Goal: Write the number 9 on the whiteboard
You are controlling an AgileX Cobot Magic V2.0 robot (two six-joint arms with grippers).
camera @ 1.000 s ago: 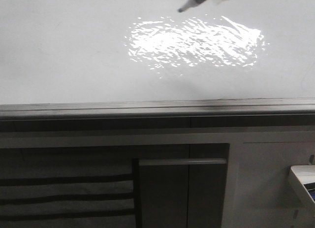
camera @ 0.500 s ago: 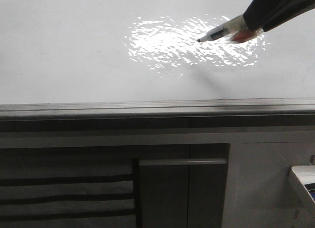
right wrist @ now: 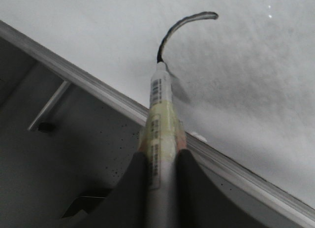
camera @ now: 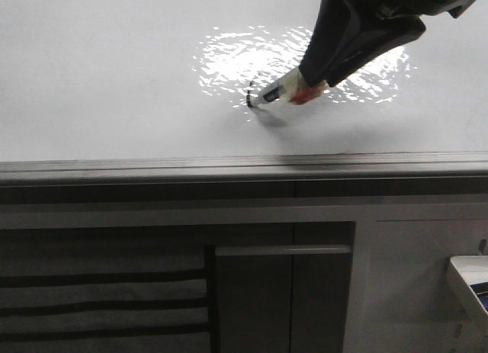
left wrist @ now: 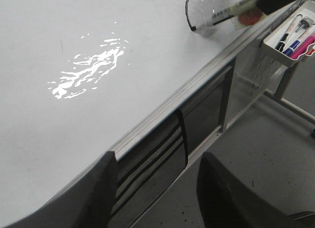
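The whiteboard [camera: 99, 71] is a glossy pale board with a glare patch [camera: 252, 59] and a grey edge rail [camera: 229, 166]. My right gripper [camera: 314, 77] is shut on a white marker [camera: 280, 91], whose tip touches the board just below the glare. A short curved black stroke [camera: 250, 88], an open arc, runs up from the tip. In the right wrist view the marker [right wrist: 161, 114] sits between my gripper's [right wrist: 161, 156] fingers, and the arc [right wrist: 179, 26] shows clearly. My left gripper [left wrist: 157, 188] is open and empty off the board's edge; its view shows the stroke [left wrist: 188, 11] and marker [left wrist: 226, 12].
Dark grey cabinet panels [camera: 252, 292] lie below the rail. A white tray [camera: 469, 280] hangs at the lower right; in the left wrist view the tray [left wrist: 273, 46] holds several markers. Grey floor [left wrist: 256, 139] lies beyond the board's edge.
My right gripper came down and to the left with the marker from the top right. The tip went from above the board to touching it, and a curved black stroke appeared.
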